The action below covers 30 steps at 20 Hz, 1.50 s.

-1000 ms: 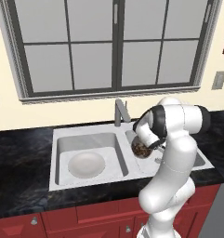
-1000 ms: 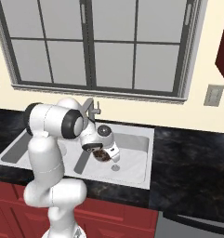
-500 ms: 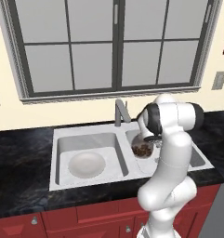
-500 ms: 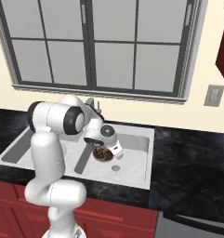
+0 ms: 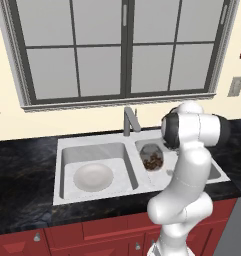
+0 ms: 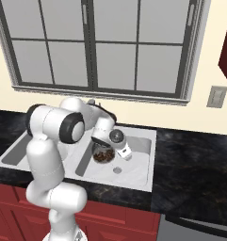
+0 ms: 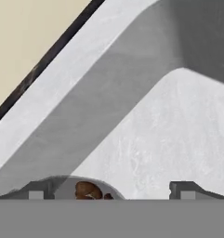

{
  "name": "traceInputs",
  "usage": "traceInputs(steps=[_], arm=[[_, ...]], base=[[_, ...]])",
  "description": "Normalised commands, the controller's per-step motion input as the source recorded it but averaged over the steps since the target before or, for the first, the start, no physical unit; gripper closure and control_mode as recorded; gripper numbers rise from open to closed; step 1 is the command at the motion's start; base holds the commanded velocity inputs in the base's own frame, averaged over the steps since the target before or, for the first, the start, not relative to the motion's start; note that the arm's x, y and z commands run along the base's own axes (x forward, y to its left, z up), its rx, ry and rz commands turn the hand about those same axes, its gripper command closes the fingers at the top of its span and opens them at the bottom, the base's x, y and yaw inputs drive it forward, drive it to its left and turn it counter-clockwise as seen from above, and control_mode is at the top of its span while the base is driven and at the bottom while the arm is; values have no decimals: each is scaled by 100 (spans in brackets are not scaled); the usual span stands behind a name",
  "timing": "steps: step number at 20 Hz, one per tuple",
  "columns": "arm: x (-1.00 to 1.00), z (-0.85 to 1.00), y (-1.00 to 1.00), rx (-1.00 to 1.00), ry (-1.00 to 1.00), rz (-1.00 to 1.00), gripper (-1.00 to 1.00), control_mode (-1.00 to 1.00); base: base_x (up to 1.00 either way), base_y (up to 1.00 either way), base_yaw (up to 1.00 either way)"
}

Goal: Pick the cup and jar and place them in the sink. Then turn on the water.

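Note:
The jar [image 5: 152, 157], clear glass with brown lumps inside, stands in the right basin of the sink [image 5: 92, 142]. It appears again as the jar [image 6: 103, 155] just under my hand. My gripper [image 7: 108, 191] is open, its fingertips [image 7: 36, 190] spread wide to either side of the jar's top [image 7: 88, 189] without touching it. The sink basin's pale floor [image 7: 178, 130] lies beyond the tips. The cup is in the left basin. No water runs from the faucet [image 5: 129, 120].
The round white cup [image 5: 93, 177] lies in the left basin. Black speckled counter [image 6: 190, 160] surrounds the sink [image 6: 148, 134]. A window and a cream wall rise behind the faucet. Red cabinets [image 5: 92, 235] run below the counter.
The jaws have gone from shut on the jar to wide open. The jar now rests in the right basin, and the hand has drawn back slightly above it.

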Motion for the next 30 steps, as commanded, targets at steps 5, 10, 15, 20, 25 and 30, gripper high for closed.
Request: traceInputs(steps=[5,10,15,20,25,30], arm=[[-6,90,12,1,-12,0,-100,-100],[-36,98,12,0,-3,0,-100,-100],[-67,97,2,-5,3,0,-100,-100],[-79,100,-12,-11,6,0,-100,-100],[-65,100,-32,-16,13,0,-100,-100],[-72,100,-30,-17,19,0,-100,-100]], base=[[0,0,0],[0,0,0],[0,0,0],[0,0,0],[0,0,0],[0,0,0]])
